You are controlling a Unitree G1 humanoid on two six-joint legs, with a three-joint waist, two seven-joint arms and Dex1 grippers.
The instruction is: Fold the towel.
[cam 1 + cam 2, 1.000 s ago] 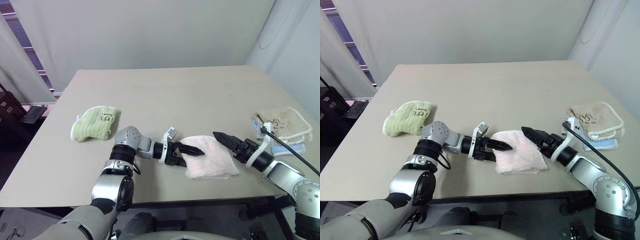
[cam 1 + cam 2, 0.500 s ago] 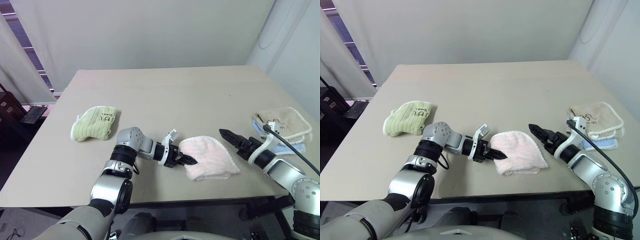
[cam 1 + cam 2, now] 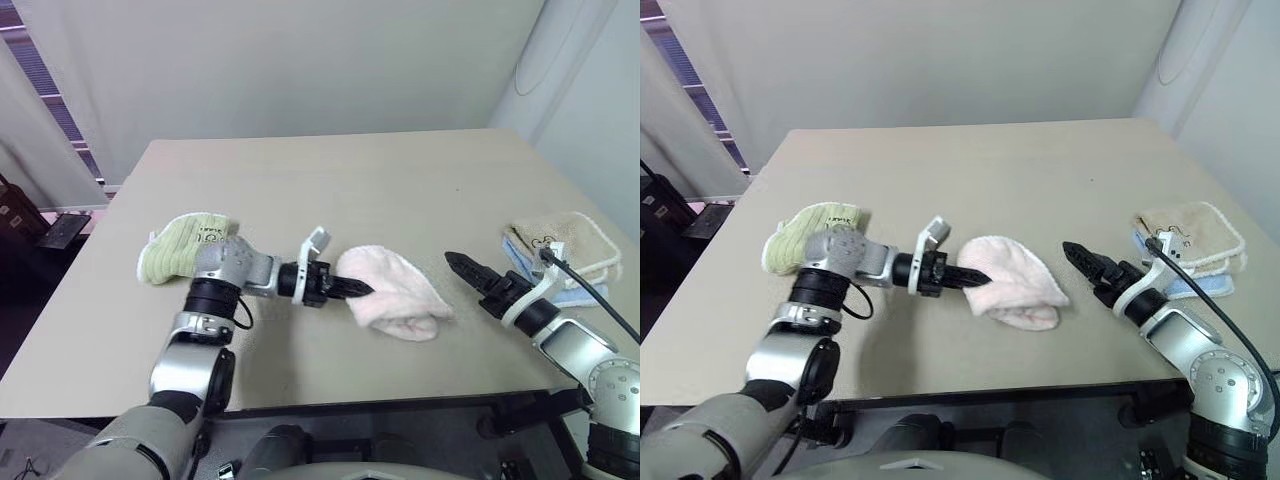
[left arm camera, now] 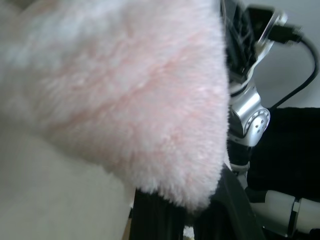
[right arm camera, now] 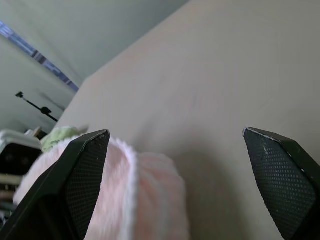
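Note:
The pale pink towel lies bunched near the front middle of the table. Its left edge is raised off the surface and its right part rests on it. My left gripper reaches in level from the left and is shut on that raised edge. In the left wrist view the towel hangs close over the fingers. My right gripper stands open a short way to the right of the towel and does not touch it. Between its spread fingertips the right wrist view shows the towel low and near.
A folded light green towel lies at the left, just behind my left arm. At the right edge sits a beige towel stacked on a blue one. The table's front edge runs close under both arms.
My left gripper went from open to shut on the towel's left edge, then pulled it up and to the left, bunching the cloth. The right gripper stayed open and hardly moved.

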